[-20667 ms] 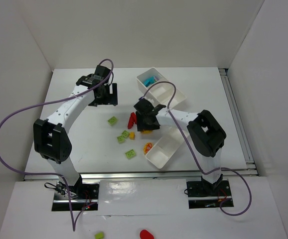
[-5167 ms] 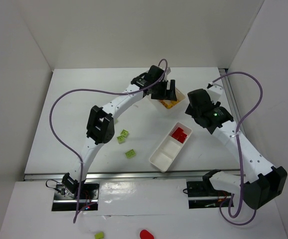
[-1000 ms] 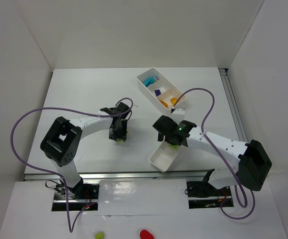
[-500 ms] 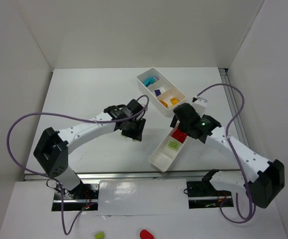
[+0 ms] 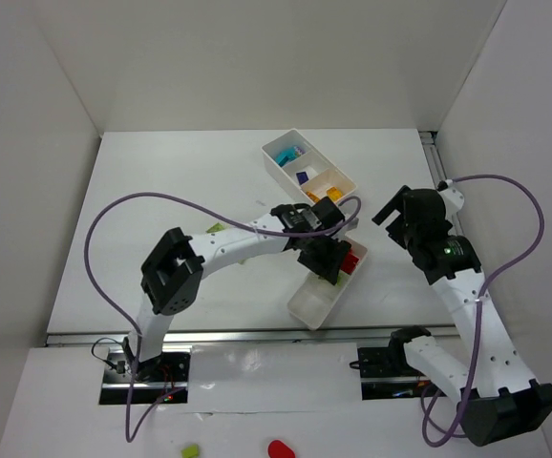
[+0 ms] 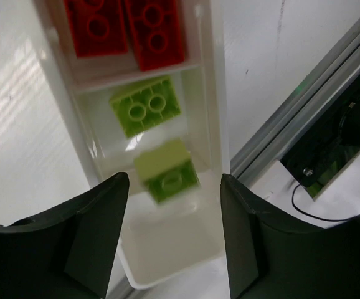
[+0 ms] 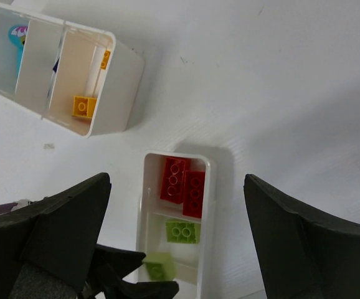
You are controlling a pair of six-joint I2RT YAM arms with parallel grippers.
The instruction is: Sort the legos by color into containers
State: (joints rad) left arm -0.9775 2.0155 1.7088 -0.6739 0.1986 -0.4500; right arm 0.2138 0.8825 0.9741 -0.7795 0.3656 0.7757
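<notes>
Your left claw [image 5: 326, 258] has just swung over the near tray [image 6: 216, 75] and part-opened, so its lime green brick [image 6: 167, 171] is dropping, blurred, beside the green brick [image 6: 146, 112] already there, leaving two lime bricks [image 5: 214, 229] on the tabletop, while your right claw [image 5: 393, 212] hangs wide, empty.

White table [image 5: 161, 191] stands boxed in by plain white panels: a back wall [image 5: 276, 57], a left wall [image 5: 18, 143] and a right wall [image 5: 534, 114]. A near rail [image 5: 228, 335] and a side rail [image 5: 435, 153], both aluminium, edge the tabletop. A white ledge [image 5: 286, 377] lies in front. Bright, even light casts only soft shadows.
</notes>
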